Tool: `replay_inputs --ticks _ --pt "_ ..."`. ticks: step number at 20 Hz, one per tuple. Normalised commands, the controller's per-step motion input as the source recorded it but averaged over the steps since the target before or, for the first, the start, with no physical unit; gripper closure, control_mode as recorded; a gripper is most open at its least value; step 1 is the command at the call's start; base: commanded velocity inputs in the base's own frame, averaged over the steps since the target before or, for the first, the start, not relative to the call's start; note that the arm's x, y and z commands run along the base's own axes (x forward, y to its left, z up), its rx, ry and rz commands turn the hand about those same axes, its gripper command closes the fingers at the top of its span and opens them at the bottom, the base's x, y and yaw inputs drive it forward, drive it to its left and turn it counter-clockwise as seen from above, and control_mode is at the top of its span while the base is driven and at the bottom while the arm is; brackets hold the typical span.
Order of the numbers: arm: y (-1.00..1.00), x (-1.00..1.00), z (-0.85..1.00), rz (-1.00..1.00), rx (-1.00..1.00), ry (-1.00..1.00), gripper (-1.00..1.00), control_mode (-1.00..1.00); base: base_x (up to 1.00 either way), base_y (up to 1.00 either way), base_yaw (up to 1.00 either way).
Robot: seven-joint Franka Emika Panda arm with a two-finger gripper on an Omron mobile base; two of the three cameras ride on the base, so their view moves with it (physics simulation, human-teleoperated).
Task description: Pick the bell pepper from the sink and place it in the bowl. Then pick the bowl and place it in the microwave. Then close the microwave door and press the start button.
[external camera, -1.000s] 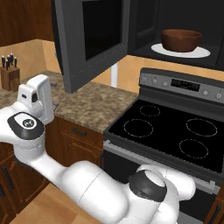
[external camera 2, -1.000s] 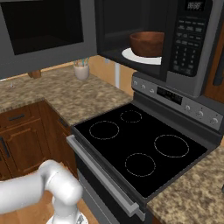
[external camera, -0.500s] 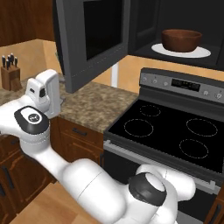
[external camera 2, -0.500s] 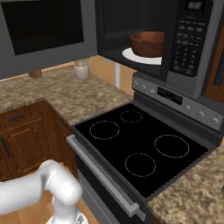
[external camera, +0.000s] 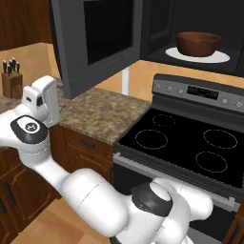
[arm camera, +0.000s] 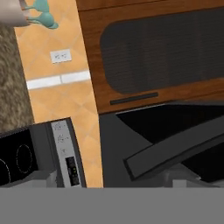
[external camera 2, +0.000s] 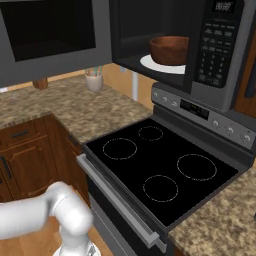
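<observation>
The microwave (external camera 2: 220,50) stands open above the stove. Inside it the dark reddish-brown bowl (external camera: 198,44) (external camera 2: 169,50) sits on the round white turntable plate (external camera: 219,57). The bell pepper and the sink are out of view. The microwave door (external camera: 95,43) (external camera 2: 50,40) is swung wide to the left. My arm's white hand (external camera: 44,97) hovers low beside the door's outer face, over the counter. In the hand view my gripper (arm camera: 109,181) is open, nothing between its tips, and the door's dark edge (arm camera: 175,151) runs slantwise just ahead.
A black cooktop (external camera: 186,143) (external camera 2: 160,165) lies under the microwave, with its control panel behind. Granite counter (external camera: 100,112) runs to the left, with a knife block (external camera: 9,81) and a utensil cup (external camera 2: 93,80). A wooden cabinet door with a dark window (arm camera: 162,52) hangs beyond the microwave door.
My hand has edged up and to the right, closer to the open microwave door. The bowl has not moved, but the door has swung a little further open.
</observation>
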Motion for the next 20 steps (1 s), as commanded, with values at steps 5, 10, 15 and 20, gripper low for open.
replay_inputs --ticks 5,10,15,20 --pt "0.31 0.16 0.0 0.0 0.0 -0.02 -1.0 -1.0 0.0 0.0 0.0" --pt "0.44 0.24 0.0 0.0 0.0 -0.02 -1.0 -1.0 0.0 0.0 0.0" --pt "-0.28 0.9 0.0 0.0 0.02 0.0 -1.0 -1.0 0.0 0.0 0.0" --pt "-0.69 0.41 0.02 0.0 0.09 -0.01 -1.0 -1.0 0.0 0.0 0.0"
